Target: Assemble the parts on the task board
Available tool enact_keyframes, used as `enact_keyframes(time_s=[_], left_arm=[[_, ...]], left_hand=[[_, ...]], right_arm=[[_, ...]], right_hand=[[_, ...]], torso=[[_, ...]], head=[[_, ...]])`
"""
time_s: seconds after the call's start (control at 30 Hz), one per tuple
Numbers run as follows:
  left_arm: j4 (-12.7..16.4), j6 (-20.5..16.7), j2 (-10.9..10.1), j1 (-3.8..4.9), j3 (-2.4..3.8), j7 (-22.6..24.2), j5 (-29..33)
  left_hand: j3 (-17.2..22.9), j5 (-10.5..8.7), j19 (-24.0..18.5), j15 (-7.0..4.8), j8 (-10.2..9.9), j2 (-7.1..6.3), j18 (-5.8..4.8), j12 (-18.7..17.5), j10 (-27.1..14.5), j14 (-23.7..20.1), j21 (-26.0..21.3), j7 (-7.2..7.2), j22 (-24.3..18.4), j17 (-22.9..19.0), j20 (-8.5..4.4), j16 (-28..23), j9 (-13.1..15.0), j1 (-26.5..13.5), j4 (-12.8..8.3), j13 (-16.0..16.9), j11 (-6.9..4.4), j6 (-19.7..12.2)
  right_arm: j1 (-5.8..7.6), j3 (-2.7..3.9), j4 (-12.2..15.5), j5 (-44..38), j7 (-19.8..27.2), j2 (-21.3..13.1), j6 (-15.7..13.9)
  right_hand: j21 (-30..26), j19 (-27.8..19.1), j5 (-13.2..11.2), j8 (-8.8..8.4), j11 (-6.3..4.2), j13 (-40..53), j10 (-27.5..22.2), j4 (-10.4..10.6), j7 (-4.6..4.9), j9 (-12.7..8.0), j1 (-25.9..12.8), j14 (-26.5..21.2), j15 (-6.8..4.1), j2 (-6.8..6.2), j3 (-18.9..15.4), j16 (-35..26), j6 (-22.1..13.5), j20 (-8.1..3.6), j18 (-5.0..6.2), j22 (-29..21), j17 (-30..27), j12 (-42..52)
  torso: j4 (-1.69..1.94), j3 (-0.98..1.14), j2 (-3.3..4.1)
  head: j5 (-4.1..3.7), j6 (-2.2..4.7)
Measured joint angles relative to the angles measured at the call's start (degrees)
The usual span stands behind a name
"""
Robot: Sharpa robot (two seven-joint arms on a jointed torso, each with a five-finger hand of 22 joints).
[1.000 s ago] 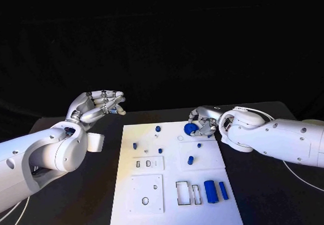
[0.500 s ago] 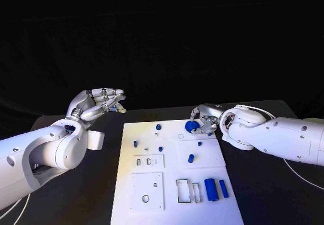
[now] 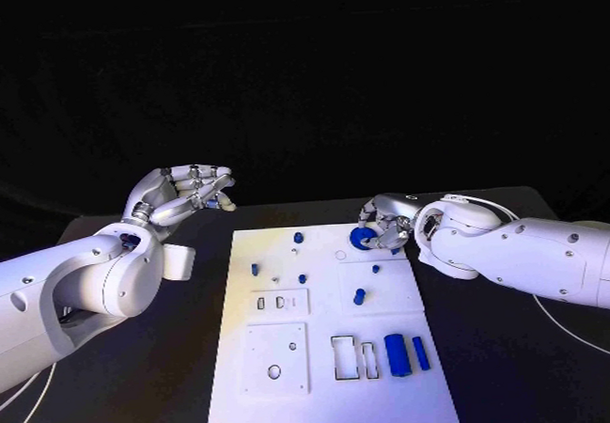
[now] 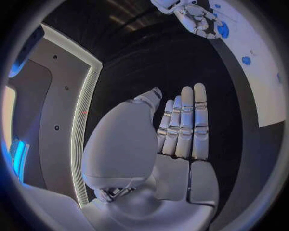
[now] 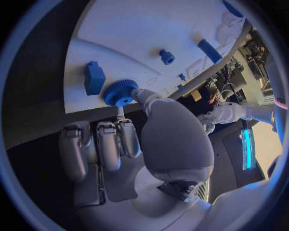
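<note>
In the head view we see our right hand (image 3: 385, 230) at the far right corner of the task board (image 3: 327, 399), pinching a blue gear (image 3: 363, 237) in its fingertips. The gear hangs just above the board, on the board side of the hand, beside a small round seat (image 3: 340, 257) printed near that corner; we cannot tell whether gear and board touch. Our left hand (image 3: 185, 195) is raised well off to the left of the board, fingers curled in, nothing in them. The right hand is plainly the nearer one, so we judge the coming placement belongs to it. Two blue bars (image 3: 403, 355) lie lengthwise along the board at its near right, beside empty rectangular slots.

In the left wrist view our left hand (image 4: 180, 130) shows its fingers straight and close together, holding nothing; the right hand (image 4: 195, 18) with the gear (image 4: 223, 30) sits far across, over the board's edge.

In the right wrist view the gear (image 5: 120, 92) is held between thumb and a fingertip, its toothed face flat toward the board (image 5: 156, 29), axis roughly upright to the surface. A blue block (image 5: 94, 77) stands just beside it, and a small blue peg (image 5: 166, 57) farther in. We judge the gear must go down, with little sideways travel.
</note>
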Motion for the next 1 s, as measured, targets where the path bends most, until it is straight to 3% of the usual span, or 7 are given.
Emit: enact_keyframes(time_s=[0.23, 0.43, 0.57, 1.0], left_arm=[[-0.1, 0.0, 0.1, 0.00, 0.00, -0.1, 0.0], [-0.2, 0.1, 0.1, 0.00, 0.00, -0.1, 0.0], [-0.3, 0.1, 0.1, 0.00, 0.00, -0.1, 0.0], [-0.4, 0.2, 0.4, -0.01, -0.01, -0.1, 0.0]], left_hand=[[0.0, 0.00, 0.0, 0.00, 0.0, 0.00, 0.00, 0.0, 0.0, 0.0, 0.2, 0.00, 0.1, 0.1, 0.00, 0.0, 0.0, 0.0, 0.0, 0.0, 0.00, 0.0], [0.0, 0.00, 0.0, 0.00, 0.0, 0.00, 0.00, 0.0, 0.0, 0.0, 0.2, 0.00, 0.1, 0.1, 0.00, 0.0, 0.0, 0.0, 0.0, 0.0, 0.00, 0.0], [0.2, 0.00, -0.1, 0.00, 0.0, 0.00, 0.00, -0.2, 0.0, 0.0, 0.2, 0.00, 0.1, 0.1, -0.14, 0.0, 0.0, 0.0, -0.2, 0.0, 0.00, 0.0], [0.2, 0.00, -0.2, 0.00, 0.0, 0.00, 0.00, -0.3, 0.0, 0.0, 0.2, 0.00, 0.1, 0.1, -0.21, 0.0, 0.0, 0.0, -0.2, 0.0, 0.00, 0.0]], right_arm=[[0.02, 0.01, -0.1, 0.1, 0.5, -0.1, 0.1], [-0.22, -0.10, 0.9, -1.6, 0.7, -0.3, -0.7], [-0.52, -0.22, 2.4, -4.3, 0.8, -0.4, -2.5], [-0.53, -0.17, 8.3, -14.3, 0.5, 0.9, -9.5]], right_hand=[[0.0, 0.0, -0.2, -0.63, 0.00, 0.0, 0.0, -0.6, 0.00, -0.4, -0.5, 0.0, 0.00, 0.13, 1.6, 0.0, 0.2, 0.00, 0.00, 0.0, 0.0, 0.0], [0.0, 0.0, -0.5, -1.10, -0.21, 0.0, 0.2, -2.3, 0.41, -0.8, -0.5, 0.0, 0.00, 0.05, 3.4, 0.2, 1.1, 0.00, 0.01, 0.0, 0.0, 0.3], [0.0, 0.0, -0.5, -1.04, -0.52, 0.0, 0.5, -3.2, 0.81, -0.8, -0.3, 0.0, 0.00, -0.19, 4.2, 0.2, 1.5, 0.00, 0.01, 0.0, 0.0, 0.7], [0.0, 0.2, -1.5, -0.58, -0.72, 0.0, 0.7, -3.7, 0.81, -0.8, -1.3, 0.0, -0.44, -1.20, 4.7, 0.2, 2.5, -0.23, 0.02, 0.0, 0.0, 0.9]], torso=[[0.00, 0.01, 0.02], [-0.01, 0.01, 0.02], [-0.02, 0.02, 0.02], [0.08, -0.03, -0.01]], head=[[0.04, 0.03], [0.02, 0.08], [0.03, 0.10], [0.20, 0.35]])
